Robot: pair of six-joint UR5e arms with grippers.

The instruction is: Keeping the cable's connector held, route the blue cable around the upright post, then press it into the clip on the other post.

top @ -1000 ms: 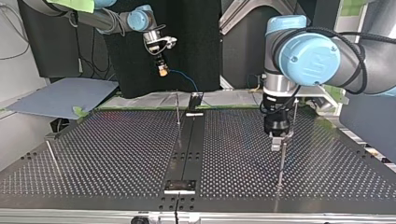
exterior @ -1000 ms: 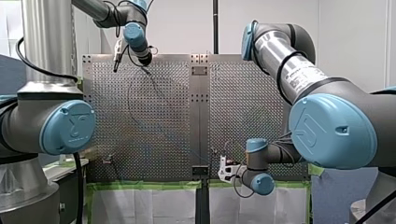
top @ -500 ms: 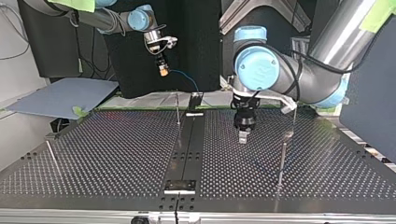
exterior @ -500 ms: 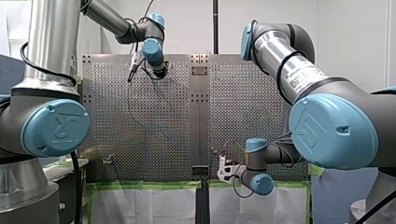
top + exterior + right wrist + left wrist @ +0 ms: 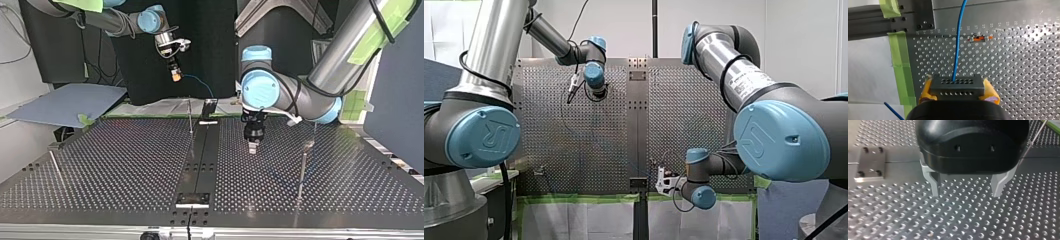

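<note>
My right gripper (image 5: 957,84) is shut on the grey connector (image 5: 957,90), its yellow pads (image 5: 926,89) against both sides. The blue cable (image 5: 957,47) runs from the connector over the perforated table, past a small orange-and-metal clip (image 5: 979,38). In the top view my right gripper (image 5: 174,75) hangs high above the table's far edge, and the blue cable (image 5: 199,85) droops from it. A thin upright post (image 5: 190,117) stands below. My left gripper (image 5: 965,194) is open just above the plate with nothing between its fingers; in the top view my left gripper (image 5: 253,146) is right of the centre rail.
A taller post (image 5: 302,167) stands at the top view's right and a slanted rod (image 5: 55,167) at its left. A dark centre rail (image 5: 200,160) crosses the table. Green tape (image 5: 899,57) lines the table's edge near my right gripper.
My left arm has swung away from the tall post at the top view's right, toward the centre rail, its gripper staying open. My right arm has held still with the connector.
</note>
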